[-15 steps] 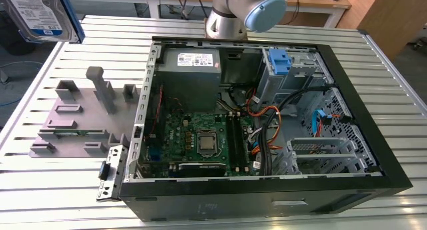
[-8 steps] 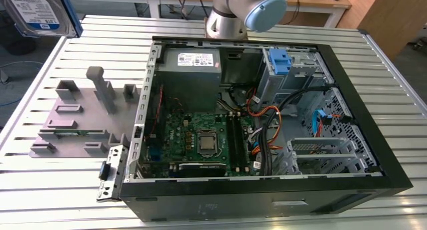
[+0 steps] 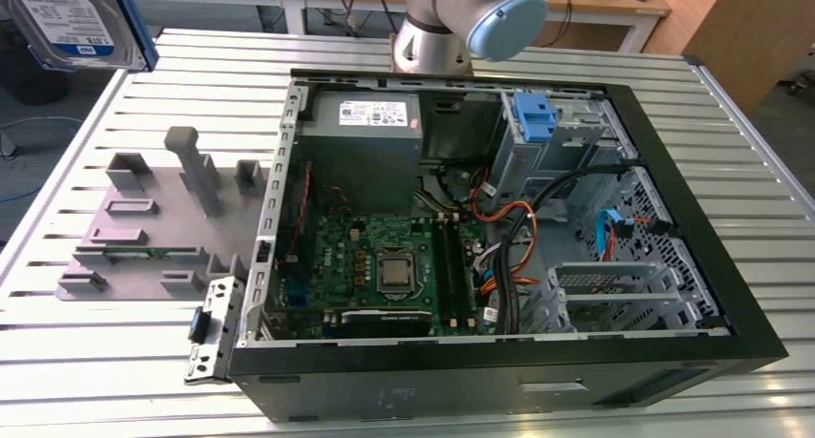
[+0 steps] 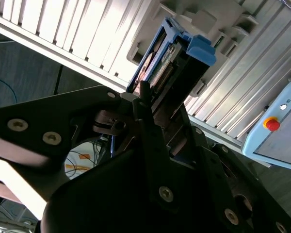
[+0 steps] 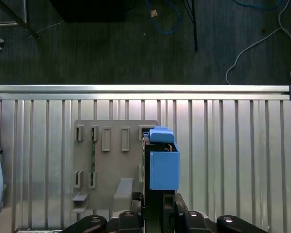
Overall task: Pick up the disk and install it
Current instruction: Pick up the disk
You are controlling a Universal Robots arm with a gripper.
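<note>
One disk (image 5: 163, 165), silver-grey w/ blue rails: pinched edgewise between the jaws in both wrist views and carried in the air above the table (image 5: 233, 145), clear of it. In the exterior view the disk (image 3: 74, 20) is seen at the upper corner on that view's left, label side shown, well apart from the computer case (image 3: 713, 295).
One grey holder plate (image 5: 114, 162) w/ upright slots: laid flat on the table, on the exterior view's left of the case. In the first wrist view the disk is seen over the plate's edge.
One case, black, side panel off: laid flat on the table. Circuit board (image 3: 382, 266), power supply (image 3: 363, 123), blue clip (image 3: 535, 118) and orange/black cables are seen inside.
One light-blue pendant (image 4: 274, 128) w/ red button: seen by the table's edge.
</note>
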